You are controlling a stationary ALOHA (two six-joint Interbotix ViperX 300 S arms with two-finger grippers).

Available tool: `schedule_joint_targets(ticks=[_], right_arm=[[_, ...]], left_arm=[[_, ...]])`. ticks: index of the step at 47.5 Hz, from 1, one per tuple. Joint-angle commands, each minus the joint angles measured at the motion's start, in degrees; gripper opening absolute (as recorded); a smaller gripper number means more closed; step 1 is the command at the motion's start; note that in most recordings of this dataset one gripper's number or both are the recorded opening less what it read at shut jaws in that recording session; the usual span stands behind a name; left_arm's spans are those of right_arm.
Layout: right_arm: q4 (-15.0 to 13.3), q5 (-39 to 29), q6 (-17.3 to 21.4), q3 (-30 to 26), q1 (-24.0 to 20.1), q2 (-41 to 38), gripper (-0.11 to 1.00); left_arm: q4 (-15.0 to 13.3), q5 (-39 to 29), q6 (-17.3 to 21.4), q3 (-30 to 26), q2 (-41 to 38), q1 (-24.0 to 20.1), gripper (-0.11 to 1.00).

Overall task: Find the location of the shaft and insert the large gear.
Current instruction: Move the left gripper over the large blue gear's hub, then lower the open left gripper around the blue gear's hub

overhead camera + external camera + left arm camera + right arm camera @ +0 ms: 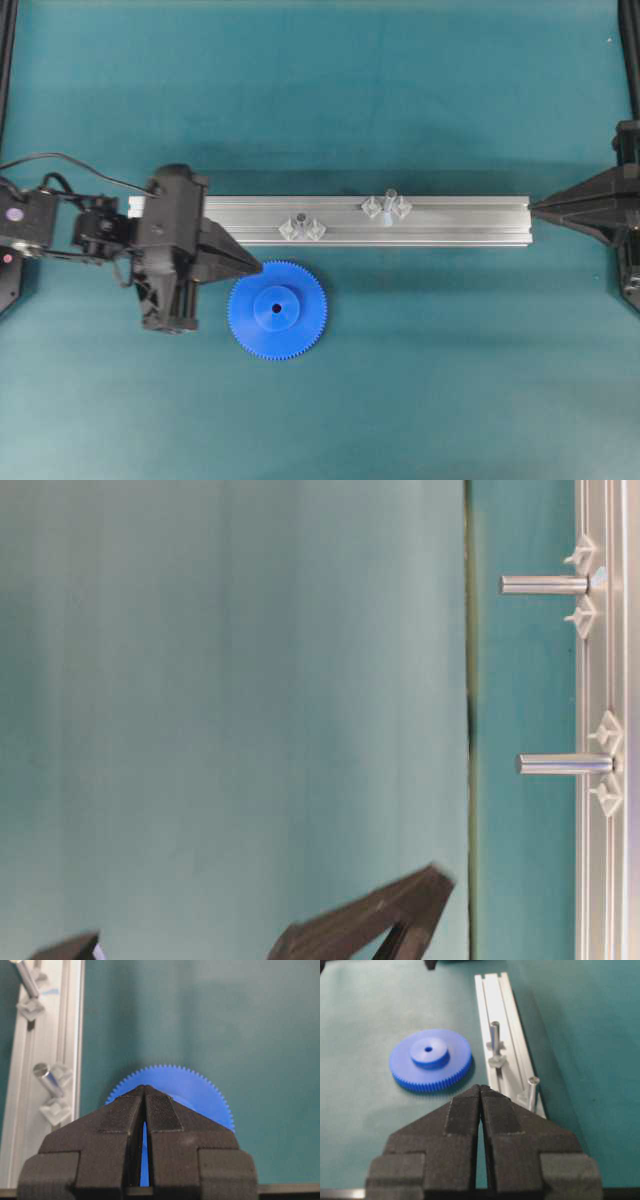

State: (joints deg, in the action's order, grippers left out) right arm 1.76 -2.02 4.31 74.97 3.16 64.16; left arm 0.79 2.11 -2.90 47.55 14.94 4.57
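Plainly left gripper point(255, 268) pinched together at large gear point(277, 309) rim, right gripper point(535, 207) pinched together away from gear, both empty

large gear point(277, 310) before rail point(470, 221), shaft point(388, 206) on rail

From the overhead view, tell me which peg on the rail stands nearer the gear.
The dark-topped peg, left of the two on the rail. It stands just above the gear; the pale peg sits farther right.

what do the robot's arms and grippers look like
Both arms are matte black. The left gripper and right gripper each taper to a wedge, with ribbed pads on the inner finger faces. A thin black cable loops over the left arm.
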Motion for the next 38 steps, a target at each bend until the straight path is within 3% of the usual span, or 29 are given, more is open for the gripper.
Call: schedule_joint_targets(ticks=[1,38], right_arm=[[0.09,0.26,0.53,-0.62,0.44,-0.53,0.02],[0.09,0.26,0.53,0.0,1.41,-0.35,0.02]], left_arm=[[0.09,-0.18,0.26,-2.55,-0.79,0.44,0.0],[0.09,-16.0,0.35,-14.33,-13.62,2.37,0.0]])
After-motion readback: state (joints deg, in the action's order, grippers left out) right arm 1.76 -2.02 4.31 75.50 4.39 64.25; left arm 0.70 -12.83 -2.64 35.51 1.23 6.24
